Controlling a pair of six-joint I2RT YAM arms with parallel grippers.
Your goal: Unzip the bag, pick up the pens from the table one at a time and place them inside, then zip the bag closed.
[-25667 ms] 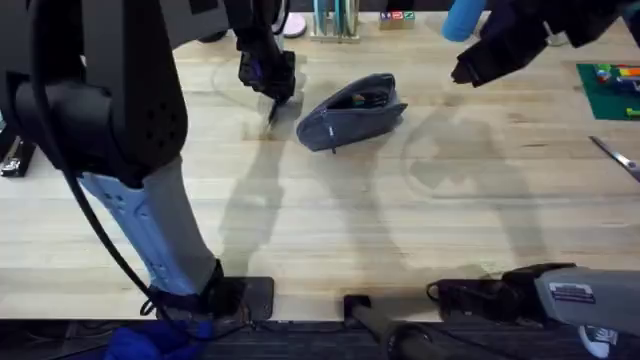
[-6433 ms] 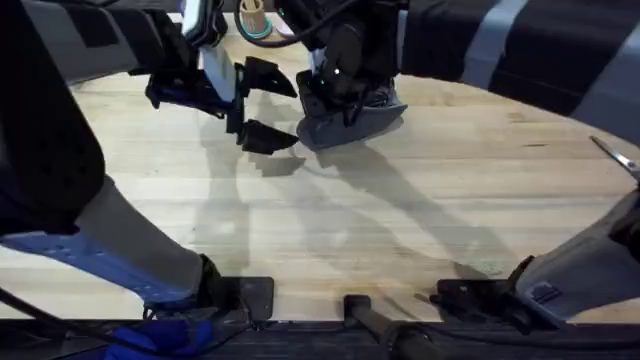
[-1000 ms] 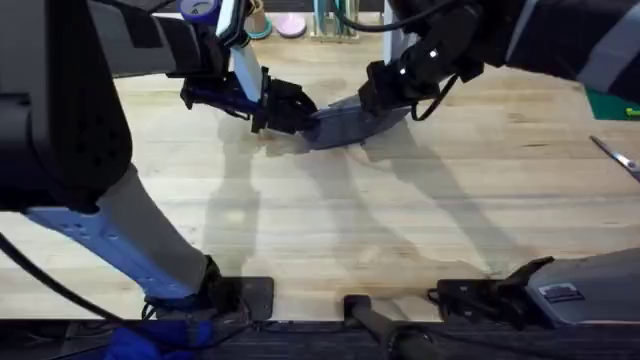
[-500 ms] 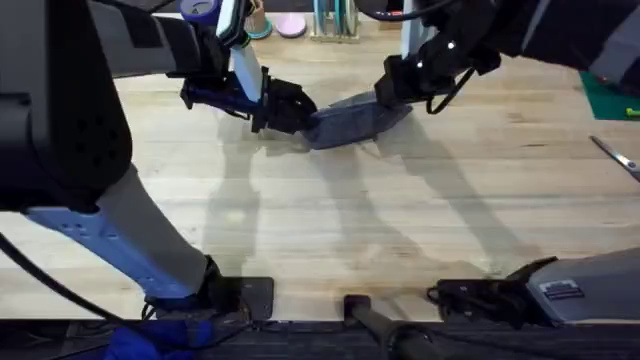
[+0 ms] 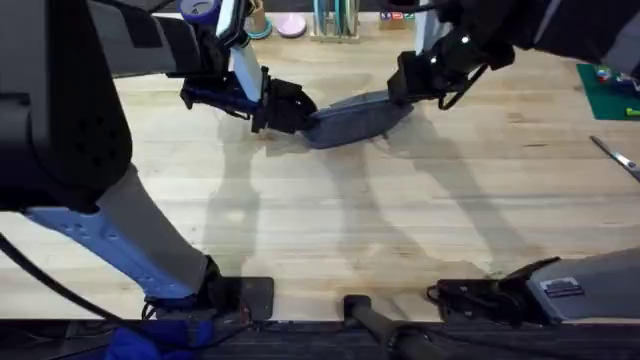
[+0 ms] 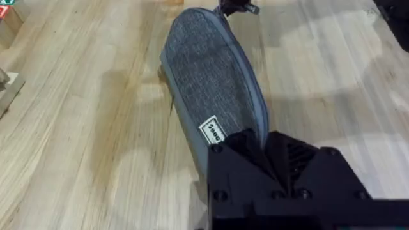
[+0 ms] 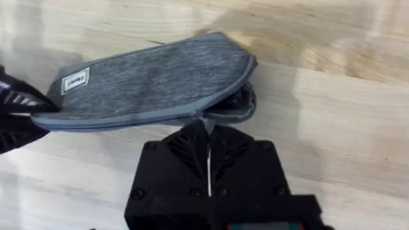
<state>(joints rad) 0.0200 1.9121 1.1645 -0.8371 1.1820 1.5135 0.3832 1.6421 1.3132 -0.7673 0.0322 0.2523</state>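
Overhead: bag [image 5: 348, 119] lies clamped between left hand [image 5: 290, 108] and right hand [image 5: 408, 82].

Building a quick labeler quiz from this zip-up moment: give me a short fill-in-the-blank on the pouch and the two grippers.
1. The left gripper clamps one end of the oblong grey fabric pouch, the end nearest its small ____ label.
2. The right gripper, fingers closed, holds the pouch's zipper ____.
3. Near that gripper, a short stretch of the zipper is still ____.
4. The pouch lies on the pale ____ tabletop.

Missing words: white; pull; open; wooden
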